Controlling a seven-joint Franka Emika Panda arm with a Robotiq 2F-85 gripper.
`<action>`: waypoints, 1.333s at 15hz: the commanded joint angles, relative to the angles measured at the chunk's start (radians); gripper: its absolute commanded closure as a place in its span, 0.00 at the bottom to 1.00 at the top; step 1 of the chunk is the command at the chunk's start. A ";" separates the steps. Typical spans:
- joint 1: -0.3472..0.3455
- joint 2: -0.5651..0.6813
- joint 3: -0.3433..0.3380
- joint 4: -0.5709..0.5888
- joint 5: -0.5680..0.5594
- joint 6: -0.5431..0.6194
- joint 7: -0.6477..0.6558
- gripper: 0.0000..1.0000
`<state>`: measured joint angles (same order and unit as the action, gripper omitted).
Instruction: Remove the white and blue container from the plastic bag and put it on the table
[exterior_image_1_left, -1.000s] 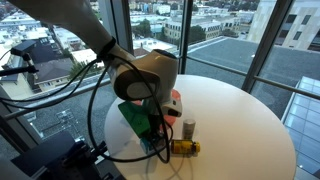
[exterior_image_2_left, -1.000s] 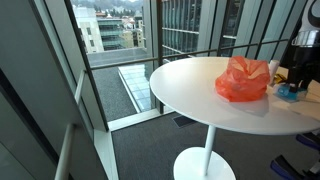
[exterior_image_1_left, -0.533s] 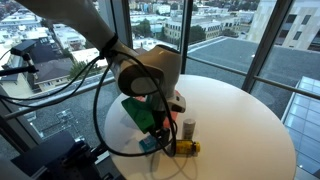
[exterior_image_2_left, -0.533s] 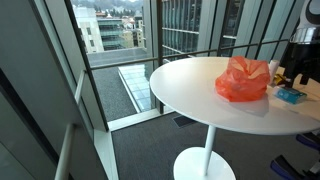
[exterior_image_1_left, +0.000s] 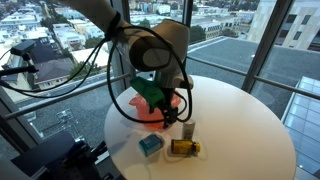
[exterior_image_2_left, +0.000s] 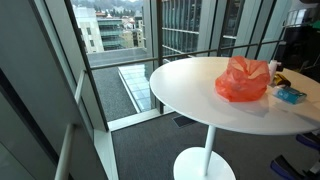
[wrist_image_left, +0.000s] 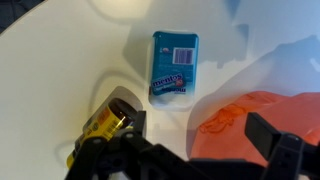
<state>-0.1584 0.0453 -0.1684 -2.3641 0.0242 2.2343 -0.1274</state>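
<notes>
The white and blue container (wrist_image_left: 175, 63) lies flat on the white table (exterior_image_1_left: 235, 120), label up. In both exterior views it rests near the table's edge (exterior_image_1_left: 150, 144) (exterior_image_2_left: 290, 95), apart from the orange plastic bag (exterior_image_1_left: 160, 110) (exterior_image_2_left: 243, 78). My gripper (exterior_image_1_left: 157, 100) hangs above the bag, raised off the table. In the wrist view the gripper (wrist_image_left: 200, 128) is open with nothing between its fingers (wrist_image_left: 283, 143). The bag (wrist_image_left: 255, 125) lies under its right half.
A yellow and black cylinder (wrist_image_left: 108, 125) (exterior_image_1_left: 184, 147) lies on its side next to the container. A small upright bottle (exterior_image_1_left: 188, 128) stands behind it. The round table ends close to these things. Glass walls and a railing surround the table.
The gripper has opened and let go of the container, which now lies on the table. The gripper then rose and moved back over the orange bag.
</notes>
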 joint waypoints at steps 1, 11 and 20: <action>0.028 0.000 0.030 0.089 -0.021 -0.096 0.074 0.00; 0.108 -0.109 0.110 0.119 -0.047 -0.164 0.141 0.00; 0.122 -0.199 0.133 0.137 -0.033 -0.260 0.118 0.00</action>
<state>-0.0390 -0.1394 -0.0361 -2.2430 -0.0063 2.0222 -0.0045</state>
